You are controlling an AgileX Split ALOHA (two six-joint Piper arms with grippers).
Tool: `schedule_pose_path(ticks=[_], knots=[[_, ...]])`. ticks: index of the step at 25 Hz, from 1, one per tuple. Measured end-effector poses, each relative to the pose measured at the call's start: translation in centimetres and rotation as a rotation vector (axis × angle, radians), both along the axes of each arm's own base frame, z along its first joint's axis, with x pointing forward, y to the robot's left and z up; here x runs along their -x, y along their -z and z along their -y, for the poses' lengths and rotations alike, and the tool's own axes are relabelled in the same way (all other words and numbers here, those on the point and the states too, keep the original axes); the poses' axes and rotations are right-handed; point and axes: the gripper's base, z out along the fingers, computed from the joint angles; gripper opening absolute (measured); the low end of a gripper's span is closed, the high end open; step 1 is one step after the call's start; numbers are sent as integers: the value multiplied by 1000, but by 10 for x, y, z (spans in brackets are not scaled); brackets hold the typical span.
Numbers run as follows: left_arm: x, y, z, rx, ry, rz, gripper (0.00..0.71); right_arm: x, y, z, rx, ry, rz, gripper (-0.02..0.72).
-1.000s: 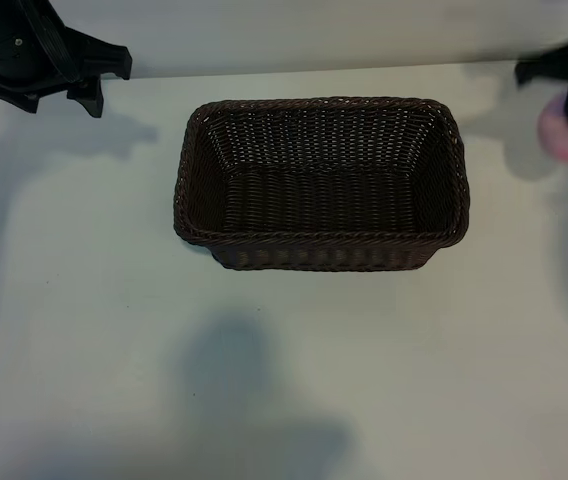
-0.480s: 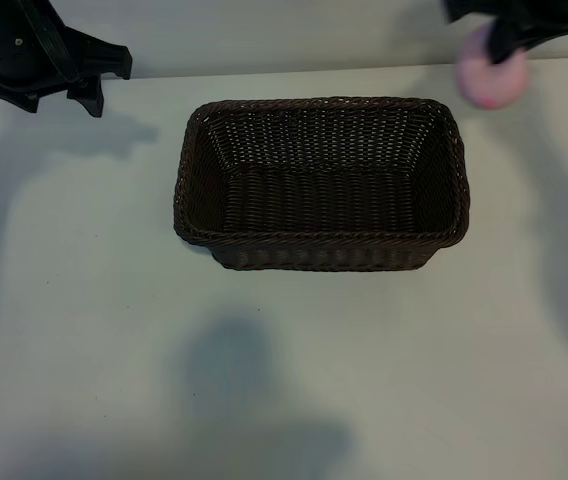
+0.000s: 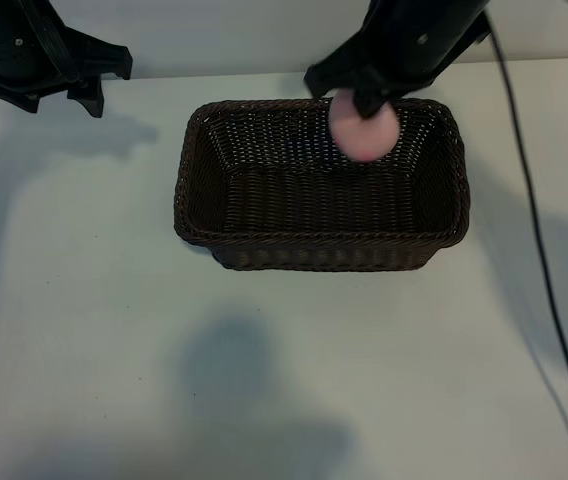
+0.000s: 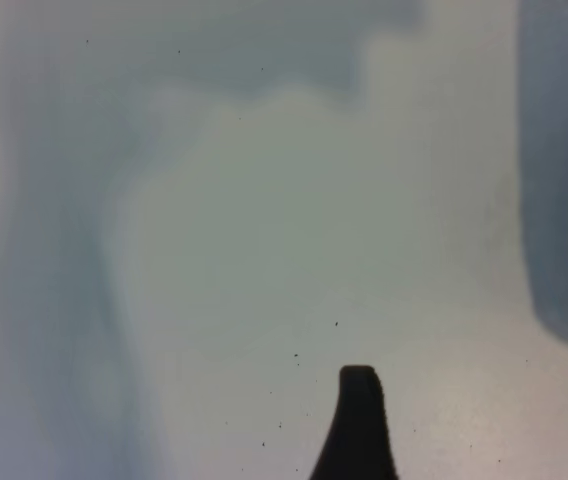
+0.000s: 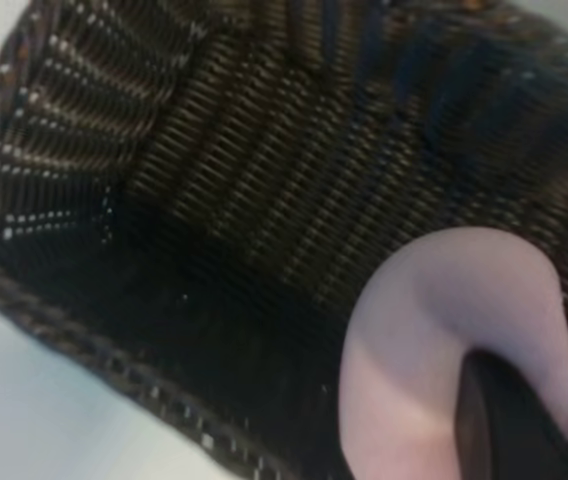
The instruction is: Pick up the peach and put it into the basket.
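R gripper [image 3: 366, 112] clamped on peach [image 3: 365, 130] over basket [image 3: 319, 240] far side; L gripper [image 3: 59, 85] spread wide, parked far-left corner

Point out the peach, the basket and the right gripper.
peach [image 3: 365, 132], exterior view, on its pink front.
basket [image 3: 319, 238], exterior view, on the near braided rim.
right gripper [image 3: 366, 103], exterior view, between the fingertips at the fruit's top.
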Motion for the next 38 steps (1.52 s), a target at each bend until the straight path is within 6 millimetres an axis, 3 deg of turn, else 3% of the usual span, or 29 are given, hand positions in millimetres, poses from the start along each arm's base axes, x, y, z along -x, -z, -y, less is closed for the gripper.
schedule_pose_path(ticks=[8, 13, 16, 18, 24, 26, 29, 33, 38], knots=[[0, 0, 0, 0, 1, 0, 598, -25, 86, -12, 71, -5, -148, 53], [0, 0, 0, 0, 1, 0, 598, -28, 107, -14, 84, -7, -192, 55], [0, 0, 0, 0, 1, 0, 598, -28, 106, -14, 81, -6, -185, 80], [0, 0, 0, 0, 1, 0, 598, -28, 104, -14, 84, -7, -197, 138], [0, 0, 0, 0, 1, 0, 598, -35, 64, -18, 65, -23, -168, 444], [0, 0, 0, 0, 1, 0, 598, -39, 49, -21, 41, -24, -126, 516], [0, 0, 0, 0, 1, 0, 598, -41, 33, -22, 13, -24, -79, 546], [0, 0, 0, 0, 1, 0, 598, -44, 29, -17, 15, -13, -68, 545], [0, 0, 0, 0, -1, 0, 598, -61, 29, 23, 45, 72, -55, 543]])
